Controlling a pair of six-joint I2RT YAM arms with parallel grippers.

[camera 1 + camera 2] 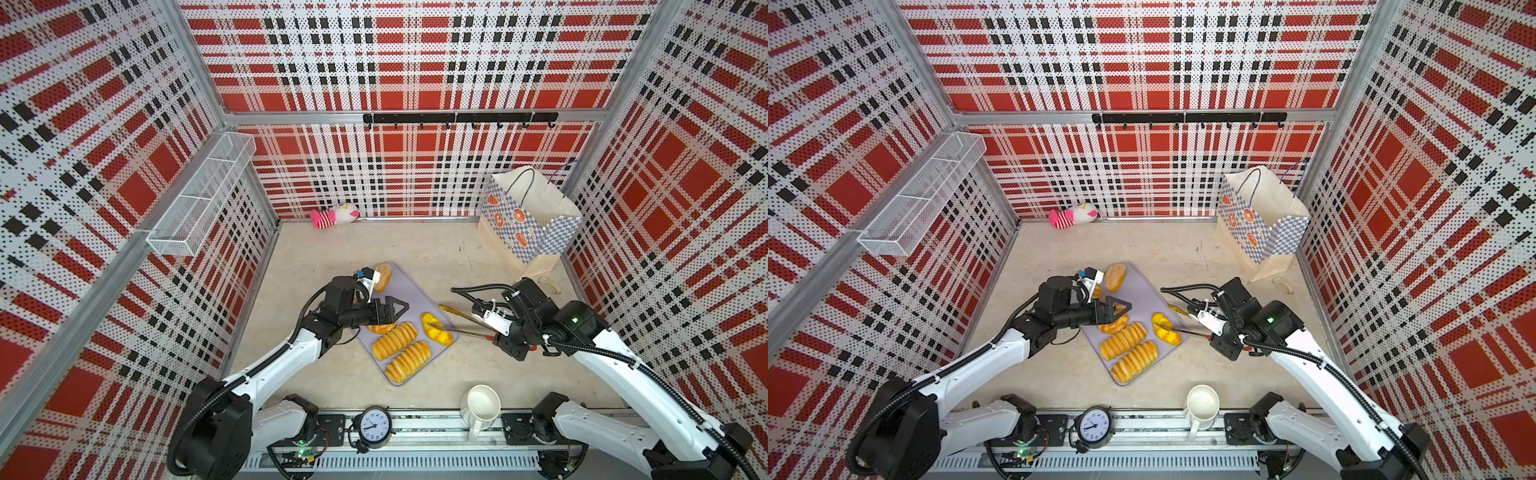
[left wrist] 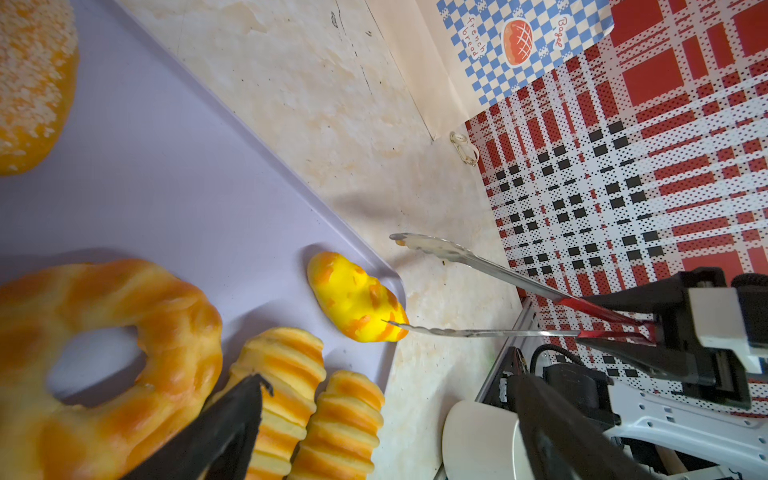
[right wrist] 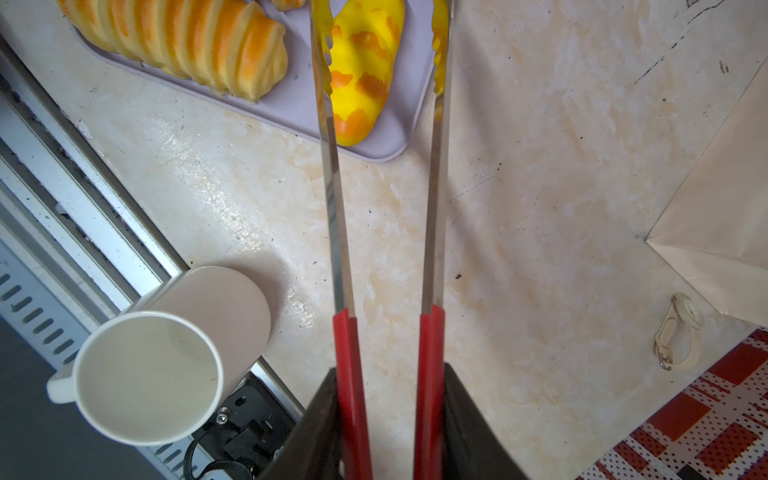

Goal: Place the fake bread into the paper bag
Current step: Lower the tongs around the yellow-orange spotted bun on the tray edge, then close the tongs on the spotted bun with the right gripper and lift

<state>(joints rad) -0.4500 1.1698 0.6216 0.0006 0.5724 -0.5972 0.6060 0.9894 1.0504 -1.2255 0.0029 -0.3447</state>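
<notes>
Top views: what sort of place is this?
Probably a staged robot test cell: plaid perforated panels enclose the tabletop, two robot arms sit on a front rail, and fake bread lies on a tray.

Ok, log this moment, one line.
left gripper: open, above lilac plastic tray | right gripper: holding red-handled metal tongs, open over yellow toy pastry | checked paper bag: upright
</notes>
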